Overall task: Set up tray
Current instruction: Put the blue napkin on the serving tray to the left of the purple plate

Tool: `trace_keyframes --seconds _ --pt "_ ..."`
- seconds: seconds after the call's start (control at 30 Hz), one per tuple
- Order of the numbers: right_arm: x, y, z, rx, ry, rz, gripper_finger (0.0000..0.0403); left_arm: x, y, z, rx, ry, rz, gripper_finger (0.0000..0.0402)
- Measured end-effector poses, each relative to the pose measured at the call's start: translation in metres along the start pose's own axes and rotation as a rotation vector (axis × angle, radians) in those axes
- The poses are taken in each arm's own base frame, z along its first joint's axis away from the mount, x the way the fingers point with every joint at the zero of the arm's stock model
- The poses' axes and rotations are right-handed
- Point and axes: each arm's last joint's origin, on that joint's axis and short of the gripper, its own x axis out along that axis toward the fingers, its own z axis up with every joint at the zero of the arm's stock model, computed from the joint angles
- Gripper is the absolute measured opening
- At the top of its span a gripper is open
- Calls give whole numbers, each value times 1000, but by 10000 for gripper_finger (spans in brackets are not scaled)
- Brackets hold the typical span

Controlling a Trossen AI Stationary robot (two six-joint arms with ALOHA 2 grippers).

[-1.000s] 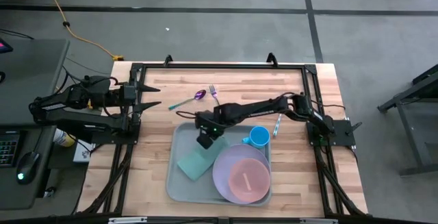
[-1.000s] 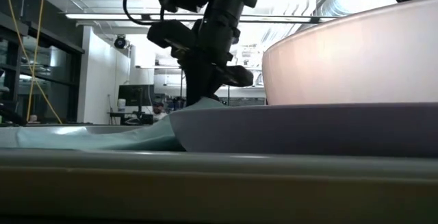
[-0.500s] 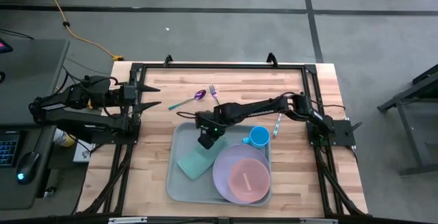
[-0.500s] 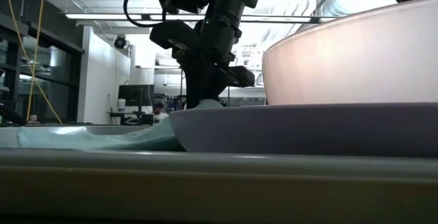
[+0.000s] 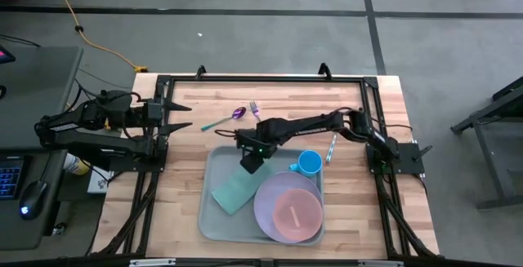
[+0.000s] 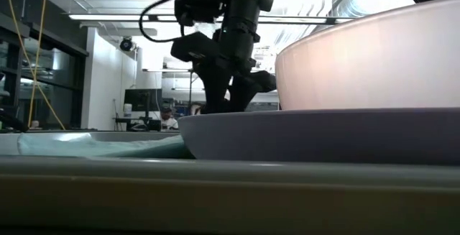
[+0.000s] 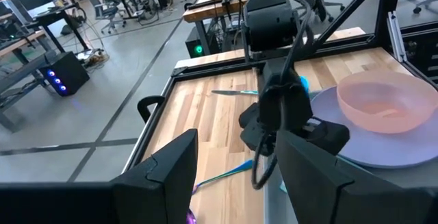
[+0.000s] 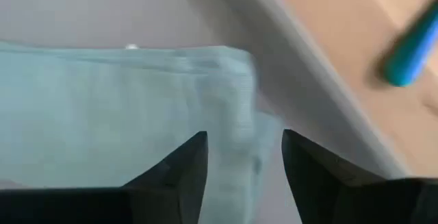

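Observation:
The pale grey-green tray [image 5: 214, 218] lies on the wooden table. On it are a folded teal napkin [image 5: 234, 192], a lavender plate [image 5: 270, 218] bearing a pink bowl [image 5: 296, 215], and a blue cup [image 5: 309, 163]. My right gripper [image 5: 249, 164] hangs open over the napkin's far corner [image 8: 233, 107], one finger on either side of it. In the low view the napkin [image 6: 100, 145] lies flat below the gripper [image 6: 230, 98]. My left gripper [image 5: 181, 113] waits open at the table's left edge.
A purple-and-teal spoon [image 5: 225, 120] and a fork [image 5: 255, 108] lie on the bare wood beyond the tray. A teal-handled utensil [image 5: 331, 149] lies right of the cup. A black frame [image 5: 261, 77] runs round the table's edges.
My right gripper has let go of the napkin's far corner, opened, and gone slightly toward the far right. The corner, which it held raised off the tray, has dropped, and the napkin now lies flat.

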Motion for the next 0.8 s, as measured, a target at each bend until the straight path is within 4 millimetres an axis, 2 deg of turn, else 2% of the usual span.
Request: trace_keyframes --seconds 0.13,0.27,0.37,0.47,0.63,0.8 --pt "-5 -8 6 26 -16 -13 156 0 0 0 0 1 0 227" --pt "-23 -6 13 29 -88 46 126 0 0 -1 1 7 -1 227" --pt "-35 2 16 -3 -142 145 76 0 0 -1 3 14 -3 227" --pt "-43 21 16 -106 -202 310 15 0 0 -2 3 17 -4 227" --pt "-48 53 3 -208 -232 501 3 0 0 -2 4 21 -4 227" --pt "-43 60 -15 -200 -181 437 1 0 0 -2 5 17 2 227"
